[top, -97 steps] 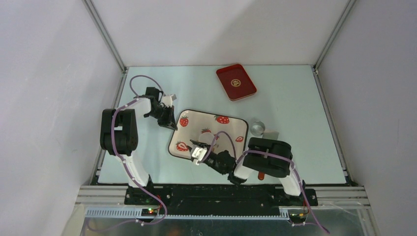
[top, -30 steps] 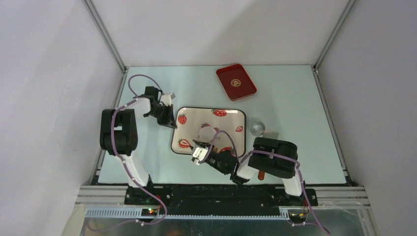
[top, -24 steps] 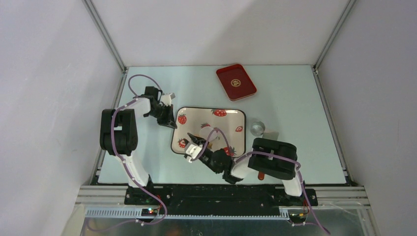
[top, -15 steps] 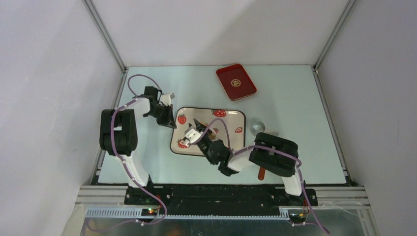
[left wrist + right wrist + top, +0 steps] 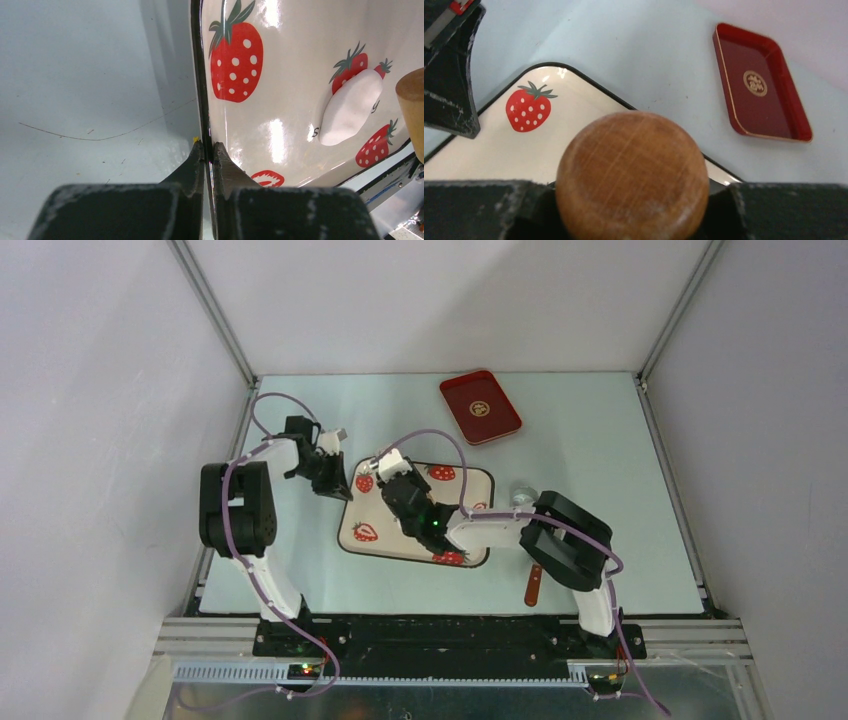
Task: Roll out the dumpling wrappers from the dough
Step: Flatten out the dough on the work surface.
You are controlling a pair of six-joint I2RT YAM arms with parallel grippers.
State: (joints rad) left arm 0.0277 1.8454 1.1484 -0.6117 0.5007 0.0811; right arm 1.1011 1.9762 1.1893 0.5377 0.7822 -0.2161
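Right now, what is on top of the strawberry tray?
One flattened white dough piece, with the rolling pin held up above the tray. In the top view the right arm hides the middle of the tray.

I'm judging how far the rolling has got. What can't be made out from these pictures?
Left wrist: the dough shows, but the right edge cuts off the rolling pin.
Top external: the right arm covers the dough on the strawberry tray.
Right wrist: the rolling pin's end fills the lower middle of the view, hiding whatever lies under it.
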